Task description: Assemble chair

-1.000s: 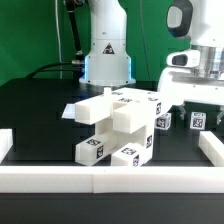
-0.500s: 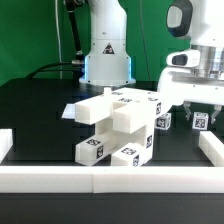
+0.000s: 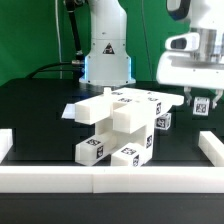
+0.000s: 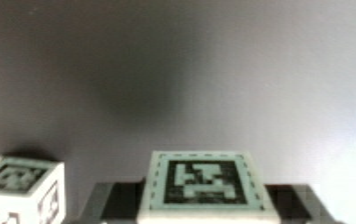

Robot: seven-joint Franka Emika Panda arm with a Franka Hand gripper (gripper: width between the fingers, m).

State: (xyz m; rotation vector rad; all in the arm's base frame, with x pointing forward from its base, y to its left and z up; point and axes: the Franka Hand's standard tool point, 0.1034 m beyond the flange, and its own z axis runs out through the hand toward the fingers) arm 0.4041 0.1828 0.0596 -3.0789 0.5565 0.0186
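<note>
The chair, so far a stack of white plastic slabs and bars with square black-and-white tag stickers (image 3: 115, 125), sits near the middle of the black table (image 3: 35, 110). Several pieces already look joined into one block-like body, though I cannot tell which joints are fully seated. It is not a finished chair yet, and I judge the build to be somewhere in the middle. Just beside it, toward the exterior view's right, a loose small white tagged cube (image 3: 166, 121) rests on the table, not yet fitted. Further right, my claw (image 3: 203, 103) is partly closed on another small white plastic block with a tag sticker (image 3: 203, 107). In the wrist view that block (image 4: 201, 183) sits squarely between my dark fingers (image 4: 118, 203) and seems clear of the tabletop. What remains, as I judge it, is carrying this block to the stack, then fetching the cube. The low white border rail (image 3: 110, 181) runs along the front.
</note>
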